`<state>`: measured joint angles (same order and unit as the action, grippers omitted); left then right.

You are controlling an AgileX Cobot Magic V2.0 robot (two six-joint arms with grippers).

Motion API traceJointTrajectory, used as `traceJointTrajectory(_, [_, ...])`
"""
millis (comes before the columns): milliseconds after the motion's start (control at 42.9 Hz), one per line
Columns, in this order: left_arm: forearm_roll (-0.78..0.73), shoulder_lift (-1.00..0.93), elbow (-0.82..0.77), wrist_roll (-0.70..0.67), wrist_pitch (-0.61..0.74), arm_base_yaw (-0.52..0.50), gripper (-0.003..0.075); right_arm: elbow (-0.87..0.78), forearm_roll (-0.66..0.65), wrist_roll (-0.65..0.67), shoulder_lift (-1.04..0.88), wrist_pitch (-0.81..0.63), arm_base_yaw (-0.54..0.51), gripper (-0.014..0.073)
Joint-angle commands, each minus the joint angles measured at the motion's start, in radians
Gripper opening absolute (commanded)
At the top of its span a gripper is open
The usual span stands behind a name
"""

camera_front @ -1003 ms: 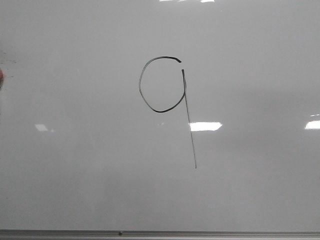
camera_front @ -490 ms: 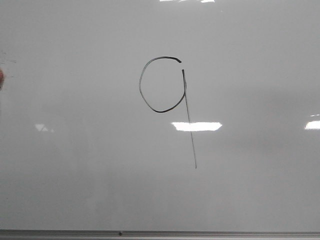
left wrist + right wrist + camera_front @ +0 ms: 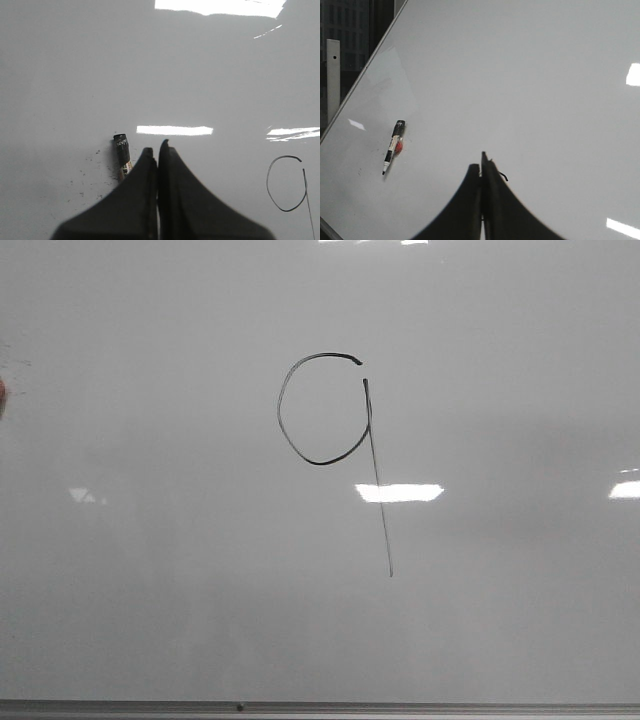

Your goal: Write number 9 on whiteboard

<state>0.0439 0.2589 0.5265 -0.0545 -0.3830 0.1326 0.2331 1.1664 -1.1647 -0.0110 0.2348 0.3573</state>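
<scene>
Left wrist view shows the left arm's dark, tapered claw [image 3: 158, 152] clenched with its two fingers pressed together and nothing between them, hovering over the large glossy pale grey-white whiteboard [image 3: 75, 65]. Just beside the claw's tip lies a black-capped marker pen with a white labelled barrel [image 3: 122, 150], partly hidden behind one finger, among faint dark specks on the board. Well off to the other side of the claw sits the thin black hand-drawn number 9 [image 3: 287, 185], cut by the picture's edge.

In the right wrist view the right claw [image 3: 482, 167] is likewise clenched and empty, its tip just over a small black stroke that may be part of the figure. Far from it lies the marker pen [image 3: 393, 145], a small red patch beside it, near the board's grey metal rim [image 3: 350, 100]; beyond the rim the room is dark, with a pale upright post [image 3: 333, 75].

The front view gives the number 9 [image 3: 325, 410] at mid-board: an open oval loop with a long, slightly slanted tail crossing a bright rectangular light reflection [image 3: 400, 492]. That reflection is narrower than half a second ago; the figure itself is unchanged.
</scene>
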Motion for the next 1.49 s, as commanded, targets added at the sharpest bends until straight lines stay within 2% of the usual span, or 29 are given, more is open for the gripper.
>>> traceJointTrajectory(0, [-0.02, 0.01, 0.023, -0.002, 0.08, 0.008, -0.0019, 0.025, 0.02, -0.001, -0.016, -0.033, -0.006, -0.0069])
traceJointTrajectory(187, [-0.017, -0.041, -0.039, 0.073, 0.106, -0.007, -0.0019, 0.025, 0.02, -0.001, -0.016, -0.032, -0.006, -0.0069])
traceJointTrajectory(513, [-0.017, -0.287, -0.321, 0.075, 0.159, -0.157, -0.0019, 0.025, 0.02, -0.001, -0.016, -0.032, -0.006, -0.0069])
traceJointTrajectory(723, [-0.017, -0.281, -0.477, 0.075, 0.275, -0.165, -0.0019, 0.025, 0.02, -0.001, -0.016, -0.027, -0.006, -0.0069])
traceJointTrajectory(793, [-0.007, -0.281, -0.532, 0.075, 0.359, -0.165, -0.0019, 0.025, 0.02, -0.001, -0.016, -0.025, -0.006, -0.0069])
traceJointTrajectory(816, [0.004, -0.281, -0.541, 0.075, 0.389, -0.165, -0.0019, 0.025, 0.02, -0.001, -0.016, -0.025, -0.006, -0.0069])
traceJointTrajectory(840, [0.013, -0.281, -0.535, 0.075, 0.359, -0.165, -0.0019, 0.025, 0.02, -0.001, -0.016, -0.025, -0.006, -0.0069])
traceJointTrajectory(1469, [0.013, -0.281, -0.535, 0.075, 0.366, -0.165, -0.0019, 0.025, 0.02, -0.001, -0.016, -0.025, -0.006, -0.0069])
